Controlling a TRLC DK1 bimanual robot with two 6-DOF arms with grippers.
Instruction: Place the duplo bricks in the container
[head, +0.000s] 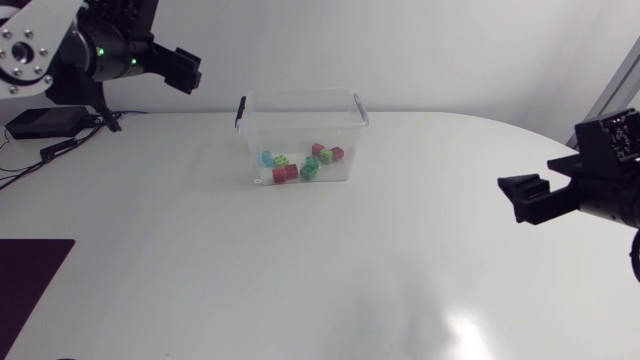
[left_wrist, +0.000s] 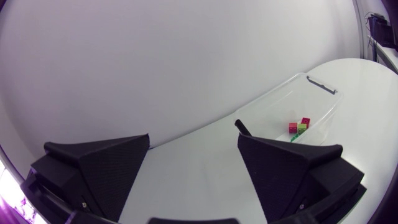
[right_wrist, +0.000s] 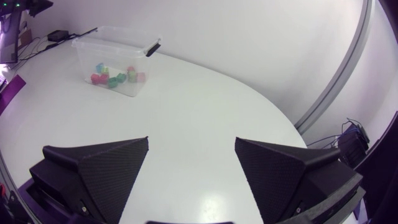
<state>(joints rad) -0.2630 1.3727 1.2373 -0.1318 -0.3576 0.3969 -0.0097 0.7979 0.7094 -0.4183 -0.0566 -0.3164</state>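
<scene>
**Since the bricks all lie in the box, nothing is left to lift**

While the bricks sit heaped on the box floor, well ahead of either hand, I judge the task done, which would explain why both hands hang empty and clear of the box. Left hand has its fingers wide apart, with the box ahead, partly behind one finger. Right hand, fingers likewise apart, faces the box across the worktop. Perhaps eight bricks; they overlap too much to count.
</scene>
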